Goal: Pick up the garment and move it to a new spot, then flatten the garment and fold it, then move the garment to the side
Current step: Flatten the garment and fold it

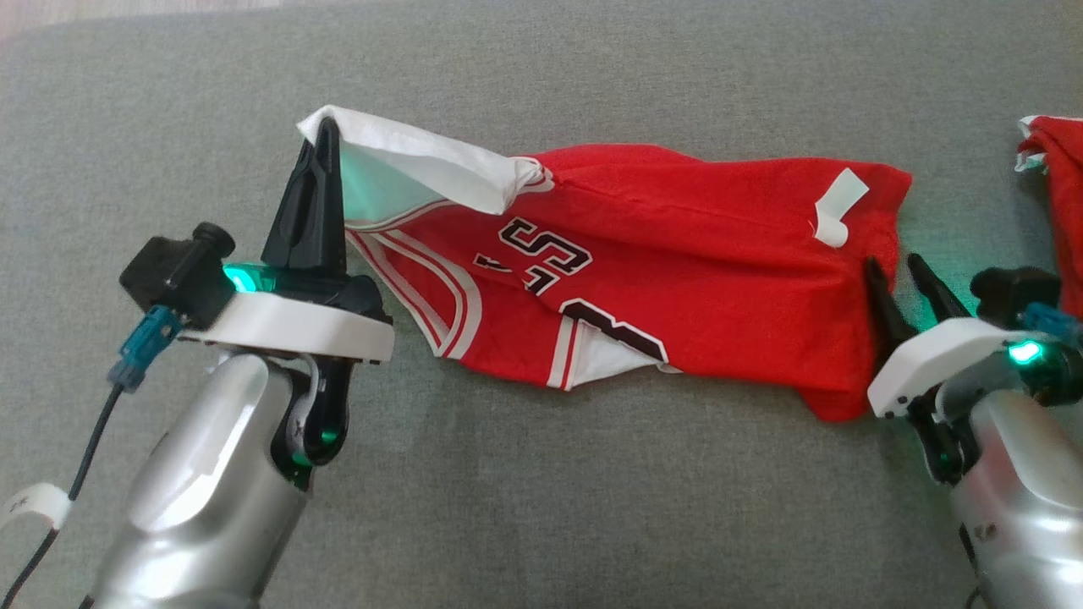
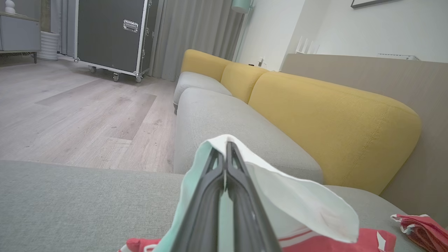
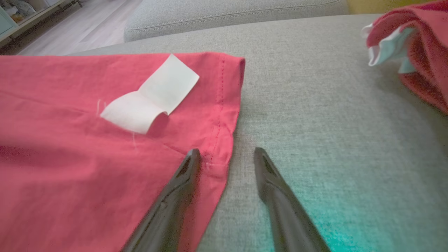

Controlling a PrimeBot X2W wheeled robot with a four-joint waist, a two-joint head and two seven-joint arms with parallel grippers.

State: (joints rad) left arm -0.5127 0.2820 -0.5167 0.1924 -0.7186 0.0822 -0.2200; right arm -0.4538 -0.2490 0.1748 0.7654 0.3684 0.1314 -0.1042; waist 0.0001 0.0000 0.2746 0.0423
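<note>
Where the jersey is: The red jersey [image 1: 677, 279] lies on the grey sofa cushion [image 1: 541, 474], stretched out between my two arms.

Long way of the jersey: It runs from left to right across the head view. Its white corner [image 1: 423, 161] is at my left end. The hem with the white label [image 3: 150, 94] is at my right end.

Left pincer: My left pincer [image 1: 328, 131] is squeezed tight on the white corner and holds it up a little off the cushion.

Right pincer: My right pincer [image 3: 226, 152] is wide and holds nothing. One finger [image 3: 185, 171] rests over the red cloth at the hem. The other finger is over bare cushion just beside it. The hem edge lies between the two.

Which arm is nearer: Each arm is at its own end. The hem end is right at my right pincer.

Next move, I think: Pinch the hem with the right pincer, so both ends are held and I can pull the jersey flat.

Watch out: I cannot tell if both layers of cloth would get caught. Another red garment [image 1: 1058, 211] lies apart, farther right, and I should leave it.
</note>
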